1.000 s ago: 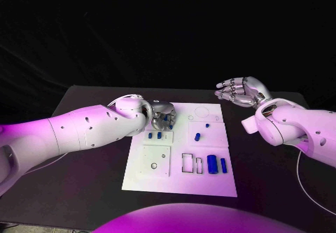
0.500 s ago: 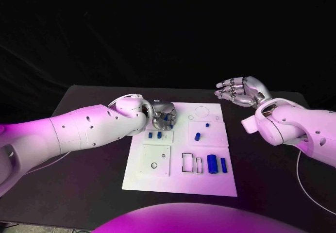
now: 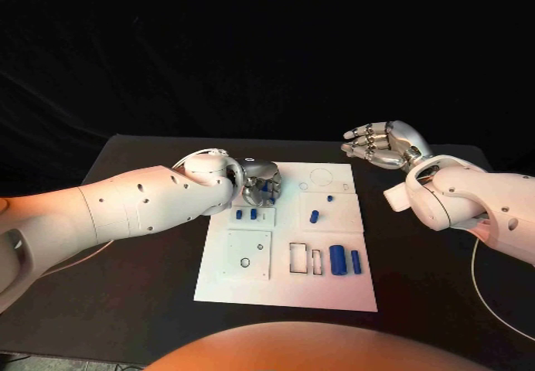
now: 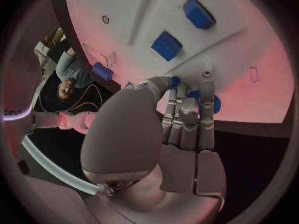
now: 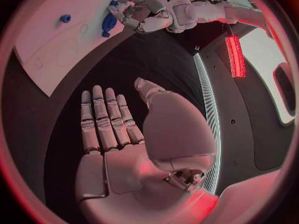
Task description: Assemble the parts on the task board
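The white task board [image 3: 287, 290] lies in the middle of the black table. My left hand [image 3: 260, 184] is down at the board's far left corner. Its thumb and fingers [image 4: 187, 115] close around a round blue part [image 4: 214, 103], mostly hidden behind them. Just nearer than the hand, two small blue blocks [image 3: 245, 215] sit in an oblong panel; the left wrist view shows them too [image 4: 167, 46]. A short blue peg [image 3: 315, 217] stands at mid-board. Two blue cylinders [image 3: 345, 262] lie near the right edge. My right hand [image 3: 383, 145] hangs raised beyond the board's far right corner, holding nothing.
Two rectangular slots [image 3: 305, 260] lie beside the cylinders, and a panel with small holes [image 3: 249, 256] is at the board's near left. Bare black table [image 3: 134, 301] surrounds the board. A cable [image 3: 491, 309] trails by my right arm.
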You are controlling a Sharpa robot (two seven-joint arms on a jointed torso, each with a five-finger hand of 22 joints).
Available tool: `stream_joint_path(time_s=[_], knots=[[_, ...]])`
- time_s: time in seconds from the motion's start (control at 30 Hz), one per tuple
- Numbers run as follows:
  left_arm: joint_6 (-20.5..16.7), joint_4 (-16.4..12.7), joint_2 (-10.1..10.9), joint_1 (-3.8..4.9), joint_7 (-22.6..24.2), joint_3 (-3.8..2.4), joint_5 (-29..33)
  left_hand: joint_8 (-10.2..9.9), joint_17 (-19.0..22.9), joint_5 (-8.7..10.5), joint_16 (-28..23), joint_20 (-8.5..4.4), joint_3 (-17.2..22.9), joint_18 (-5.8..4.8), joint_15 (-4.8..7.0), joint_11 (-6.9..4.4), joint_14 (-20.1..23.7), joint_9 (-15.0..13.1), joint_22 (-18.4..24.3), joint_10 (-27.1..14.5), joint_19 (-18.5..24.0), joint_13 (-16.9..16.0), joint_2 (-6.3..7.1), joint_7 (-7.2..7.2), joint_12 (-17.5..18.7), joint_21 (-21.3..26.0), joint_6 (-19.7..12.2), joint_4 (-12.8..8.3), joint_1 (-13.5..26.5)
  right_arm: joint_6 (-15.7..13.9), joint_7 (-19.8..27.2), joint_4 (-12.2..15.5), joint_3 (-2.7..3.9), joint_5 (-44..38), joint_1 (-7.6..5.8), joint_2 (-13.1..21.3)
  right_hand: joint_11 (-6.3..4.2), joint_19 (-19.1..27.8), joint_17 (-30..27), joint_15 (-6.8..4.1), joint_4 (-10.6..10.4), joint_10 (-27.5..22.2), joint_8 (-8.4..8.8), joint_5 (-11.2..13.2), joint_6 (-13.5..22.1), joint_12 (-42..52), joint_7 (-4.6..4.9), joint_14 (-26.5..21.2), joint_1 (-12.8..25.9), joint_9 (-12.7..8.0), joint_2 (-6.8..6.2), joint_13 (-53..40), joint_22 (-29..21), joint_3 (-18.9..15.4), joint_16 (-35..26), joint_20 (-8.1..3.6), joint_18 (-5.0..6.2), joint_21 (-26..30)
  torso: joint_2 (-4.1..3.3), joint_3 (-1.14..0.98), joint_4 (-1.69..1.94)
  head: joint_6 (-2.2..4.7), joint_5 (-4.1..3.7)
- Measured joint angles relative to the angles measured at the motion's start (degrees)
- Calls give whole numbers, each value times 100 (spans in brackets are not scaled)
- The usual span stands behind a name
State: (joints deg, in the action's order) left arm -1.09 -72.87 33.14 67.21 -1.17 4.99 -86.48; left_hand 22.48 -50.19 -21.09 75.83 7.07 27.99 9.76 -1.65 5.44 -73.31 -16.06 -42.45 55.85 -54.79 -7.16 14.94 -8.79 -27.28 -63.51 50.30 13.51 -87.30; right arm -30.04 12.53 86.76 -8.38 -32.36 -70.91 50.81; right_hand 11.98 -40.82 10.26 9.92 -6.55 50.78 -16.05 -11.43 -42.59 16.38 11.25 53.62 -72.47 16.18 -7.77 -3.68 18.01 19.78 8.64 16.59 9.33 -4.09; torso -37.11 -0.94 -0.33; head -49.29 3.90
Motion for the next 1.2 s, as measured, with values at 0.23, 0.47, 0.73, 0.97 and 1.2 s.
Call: stream_joint_path(time_s=[0.23,0.47,0.73,0.97,1.2], knots=[[12,20,-12,0,-2,2,25,0,-182,0,162,0,132,-1,55,-29,-151,-9,-240,271,-123,-21,-83,4,0,-218,205,-170,-83,10,-5,-2,0,-1,1,0,0,0,-6,0,0,0,0,0,0,-11,0,0,0,0,0,0,-7,0,0,0,0,0,1,0,0,-4,-13],[5,40,-24,-1,3,2,59,-6,-348,8,266,-61,190,0,103,-83,-288,-25,-469,428,-247,-60,-194,29,-17,-419,402,-372,-160,15,-8,-1,0,-2,1,0,0,0,-6,0,0,0,0,0,0,-11,0,0,0,0,0,0,-7,0,0,0,0,0,2,0,1,-6,-19],[-89,58,-26,-10,57,12,100,-21,-443,14,293,-61,205,0,103,-93,-328,-33,-569,438,-288,-79,-231,22,-11,-466,410,-413,-184,18,-11,-1,0,-3,2,-2,0,0,-6,0,0,0,0,0,0,-11,0,0,0,1,0,0,-7,0,-22,0,0,0,5,0,2,1,-25],[-250,-29,42,-19,142,6,160,-22,-428,14,293,-61,205,0,82,-93,-348,-32,-573,438,-287,-84,-247,0,-11,-488,431,-413,-168,20,-11,-1,0,-3,3,-4,0,0,-5,0,0,0,0,0,0,-11,0,0,0,-4,0,0,-6,0,-22,0,0,0,5,2,3,21,-25],[-394,-358,322,-22,231,-112,265,-38,-378,15,293,-61,205,0,82,-73,-348,-27,-564,459,-287,-77,-249,18,22,-488,454,-413,-112,20,-11,-2,0,-4,6,0,0,0,-5,0,0,0,0,0,0,-11,0,0,0,-4,0,0,-6,0,-22,0,0,0,12,2,8,41,-16]])
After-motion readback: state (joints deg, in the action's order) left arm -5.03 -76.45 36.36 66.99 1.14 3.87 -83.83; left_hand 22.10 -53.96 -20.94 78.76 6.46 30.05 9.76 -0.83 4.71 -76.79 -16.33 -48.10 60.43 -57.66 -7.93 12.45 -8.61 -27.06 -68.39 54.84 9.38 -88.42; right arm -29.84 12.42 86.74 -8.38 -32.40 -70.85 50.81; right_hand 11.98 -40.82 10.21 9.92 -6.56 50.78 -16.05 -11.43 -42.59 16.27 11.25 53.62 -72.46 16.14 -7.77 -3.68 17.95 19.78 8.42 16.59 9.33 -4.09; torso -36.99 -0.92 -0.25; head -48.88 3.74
